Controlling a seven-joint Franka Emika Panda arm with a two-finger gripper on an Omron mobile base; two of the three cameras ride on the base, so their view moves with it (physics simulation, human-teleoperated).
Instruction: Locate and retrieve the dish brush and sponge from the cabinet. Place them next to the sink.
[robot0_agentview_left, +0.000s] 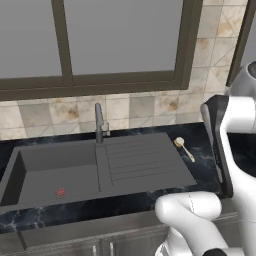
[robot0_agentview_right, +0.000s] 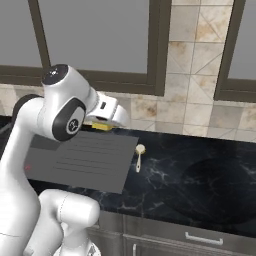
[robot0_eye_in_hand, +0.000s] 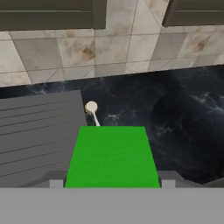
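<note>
The sponge (robot0_eye_in_hand: 111, 157) is a green block with a yellow layer, and my gripper (robot0_eye_in_hand: 111, 183) is shut on it, one fingertip on each side. In the right base view the gripper (robot0_agentview_right: 106, 120) hangs above the back edge of the drainboard, with the sponge's (robot0_agentview_right: 102, 127) yellow side showing under the hand. The dish brush (robot0_agentview_left: 184, 148) (robot0_agentview_right: 139, 156) lies on the black counter just right of the sink (robot0_agentview_left: 55, 175). Its cream head (robot0_eye_in_hand: 91, 107) points at the wall, and the sponge hides part of its handle in the hand view. The cabinet is below the counter.
A grey faucet (robot0_agentview_left: 100, 122) stands behind the basin, and a small red spot (robot0_agentview_left: 60, 192) marks the basin floor. Tiled wall and dark-framed windows (robot0_agentview_left: 120, 40) back the counter. Open black marble counter (robot0_agentview_right: 200, 170) stretches right of the brush. Lower drawers (robot0_agentview_right: 202, 239) run below.
</note>
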